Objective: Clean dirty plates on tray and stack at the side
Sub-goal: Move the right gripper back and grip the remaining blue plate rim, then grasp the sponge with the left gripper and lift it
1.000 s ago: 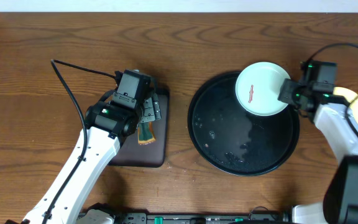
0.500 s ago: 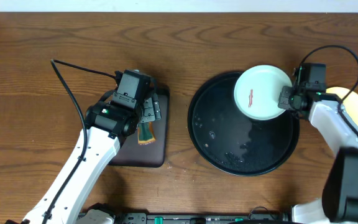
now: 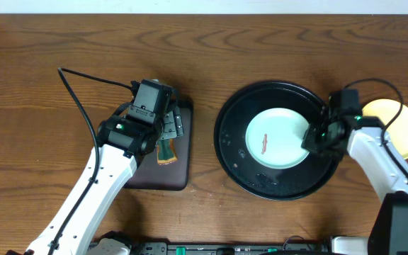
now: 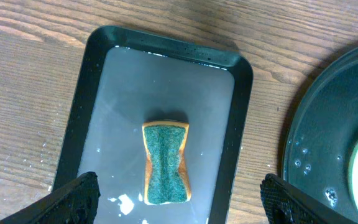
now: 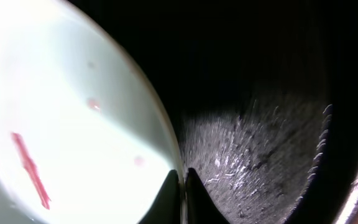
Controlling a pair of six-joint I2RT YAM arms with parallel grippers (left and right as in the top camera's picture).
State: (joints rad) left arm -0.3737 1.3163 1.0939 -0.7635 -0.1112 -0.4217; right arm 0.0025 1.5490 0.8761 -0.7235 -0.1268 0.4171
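Toward the counter's right edge: one smeared plate sits in the tray, and wiping has not begun.
My right gripper (image 3: 316, 136) is clamped on the right rim of the pale plate (image 3: 278, 138), which sits inside the tray (image 3: 232, 152) with a reddish smear (image 3: 264, 144) across its middle. I cannot tell whether it lies flat or hangs just off the floor. My left gripper (image 4: 182, 202) hovers, fingers spread wide and empty, over the sponge (image 4: 165, 163) in the wet small tray (image 4: 241, 124), left of the counter's middle. A yellow plate (image 3: 392, 117) rests outside the tray at the right edge, partly behind my arm. I judge it to be the start of the stack, though I can't see if it's clean. I can't find a third plate. At best one plate is done, with this one left to scrub and stack. No brand, label or writing is readable.
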